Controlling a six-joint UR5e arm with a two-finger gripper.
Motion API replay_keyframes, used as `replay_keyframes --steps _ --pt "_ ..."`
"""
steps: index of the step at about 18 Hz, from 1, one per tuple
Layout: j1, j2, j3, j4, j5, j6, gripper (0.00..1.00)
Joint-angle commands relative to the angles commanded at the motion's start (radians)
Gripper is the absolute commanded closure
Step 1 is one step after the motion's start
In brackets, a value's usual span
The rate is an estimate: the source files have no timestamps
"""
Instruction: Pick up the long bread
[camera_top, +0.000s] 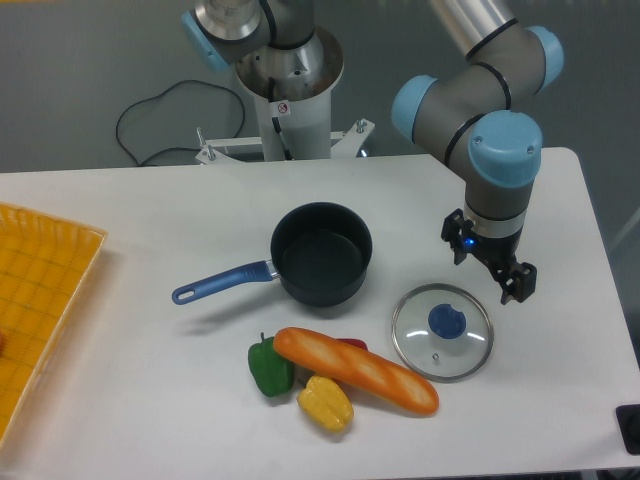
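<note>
Reaching for the bread (356, 370), lying slantwise near the front of the table (150, 220), between the peppers (325, 403) on its left and the glass lid (442, 331) on its right. Tool (490, 268) empty above the lid's far edge; fingers spread wide. Best taken across the loaf's middle, clear of lid and peppers.

Peppers (300, 385) and lid (442, 332) crowding bread (356, 370).

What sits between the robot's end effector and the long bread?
The glass lid lies between the end effector and the long bread, seen in the fixed camera view.
</note>
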Motion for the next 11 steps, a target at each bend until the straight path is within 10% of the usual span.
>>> replay_keyframes --steps 11 --pt "-0.031 0.008 -0.011 0.003 0.005 -0.169 0.00"
